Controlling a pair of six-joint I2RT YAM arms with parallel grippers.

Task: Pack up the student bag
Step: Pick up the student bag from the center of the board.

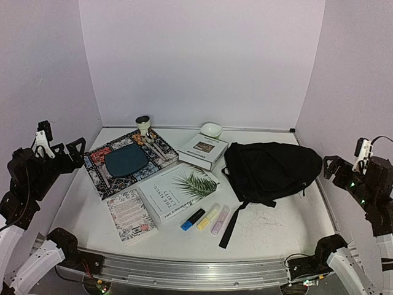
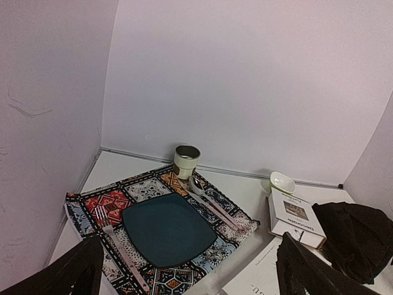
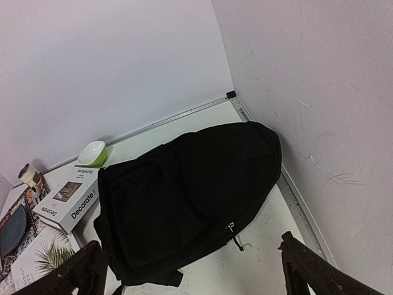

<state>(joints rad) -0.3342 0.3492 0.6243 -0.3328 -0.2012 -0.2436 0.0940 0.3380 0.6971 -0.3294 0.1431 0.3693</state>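
The black student bag [image 1: 270, 169] lies flat at the right of the table, zips shut, its long strap [image 1: 232, 224] trailing toward the front. It fills the right wrist view [image 3: 184, 196] and shows at the edge of the left wrist view [image 2: 359, 236]. A large white book with a palm leaf [image 1: 178, 192], a floral book [image 1: 131, 215], a white "Decorate" book [image 1: 202, 150] and blue [image 1: 193, 219], yellow [image 1: 207, 217] and pink [image 1: 220, 219] highlighters lie left of the bag. My left gripper [image 1: 61, 147] [image 2: 187, 270] is open, empty and raised at the far left. My right gripper [image 1: 347, 161] [image 3: 196, 273] is open, empty and raised at the far right.
A patterned mat [image 1: 98, 161] at the back left holds a dark teal plate [image 1: 126, 161], a fork [image 2: 120, 246] and a spoon [image 2: 209, 200]. A cup [image 1: 143, 125] stands at its far corner. A green and white bowl [image 1: 211, 129] sits near the back wall.
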